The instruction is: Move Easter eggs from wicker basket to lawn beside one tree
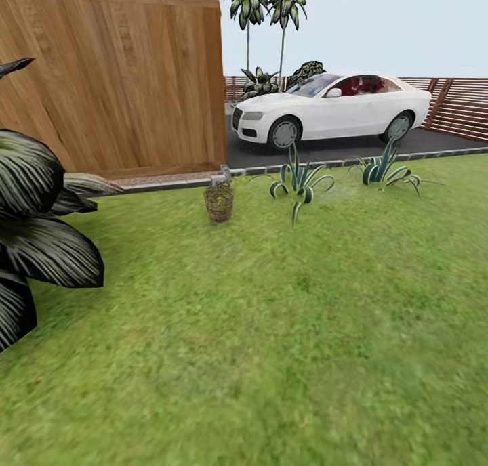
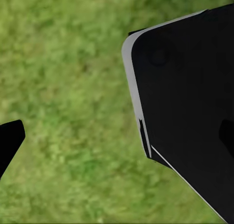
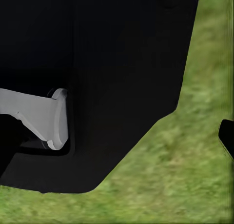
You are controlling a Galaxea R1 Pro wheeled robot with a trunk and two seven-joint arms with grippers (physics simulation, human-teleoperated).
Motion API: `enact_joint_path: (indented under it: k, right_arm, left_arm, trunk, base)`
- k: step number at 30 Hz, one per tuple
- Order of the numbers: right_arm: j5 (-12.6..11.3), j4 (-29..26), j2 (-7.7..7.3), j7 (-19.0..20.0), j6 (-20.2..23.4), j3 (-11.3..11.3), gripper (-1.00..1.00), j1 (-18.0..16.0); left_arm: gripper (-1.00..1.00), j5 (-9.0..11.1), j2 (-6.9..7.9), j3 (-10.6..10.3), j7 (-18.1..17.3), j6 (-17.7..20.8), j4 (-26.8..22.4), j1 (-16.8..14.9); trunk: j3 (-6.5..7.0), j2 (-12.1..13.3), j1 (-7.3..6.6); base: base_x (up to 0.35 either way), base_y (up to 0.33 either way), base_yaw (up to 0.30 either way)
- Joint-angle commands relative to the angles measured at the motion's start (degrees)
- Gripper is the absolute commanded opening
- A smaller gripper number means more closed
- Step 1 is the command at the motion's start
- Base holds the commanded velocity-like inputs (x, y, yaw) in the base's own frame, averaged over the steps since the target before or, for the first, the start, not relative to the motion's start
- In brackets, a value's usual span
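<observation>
- The wicker basket [image 1: 219, 201] is sitting well ahead on the lawn [image 1: 271, 330], slightly left of centre.
- Both claws' states: open and empty.

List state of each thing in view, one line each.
wicker basket: upright on the lawn, far ahead, untouched; contents too small to tell.
white car: parked on the dark driveway, doors shut.
spiky plants: rooted in the grass between basket and driveway.
wooden fence: standing behind the basket.
</observation>
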Motion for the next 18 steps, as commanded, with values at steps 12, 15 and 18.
enact_joint_path:
  k: [12,15,18]
  right_arm:
    - [-0.03,-0.07,-0.01,-0.03,-0.07,0.37,1.0,0.0]
    - [-0.03,-0.07,-0.01,-0.03,-0.07,0.35,1.0,0.01]
    - [-0.02,-0.07,-0.01,-0.03,-0.07,0.35,1.0,0.01]
  left_arm:
    - [1.0,-0.03,0.03,-0.22,0.08,-0.21,0.03,-0.02]
    - [1.0,-0.02,0.02,-0.22,0.08,-0.2,0.03,-0.02]
    - [1.0,-0.02,0.02,-0.22,0.08,-0.19,0.03,-0.02]
  trunk:
    - [-0.06,-0.06,0.04]
    - [-0.06,-0.06,0.04]
    - [-0.06,-0.06,0.04]
  base:
    - [0.263,-0.168,0.052]
    - [0.263,-0.168,0.02]
    - [0.263,-0.168,0.008]
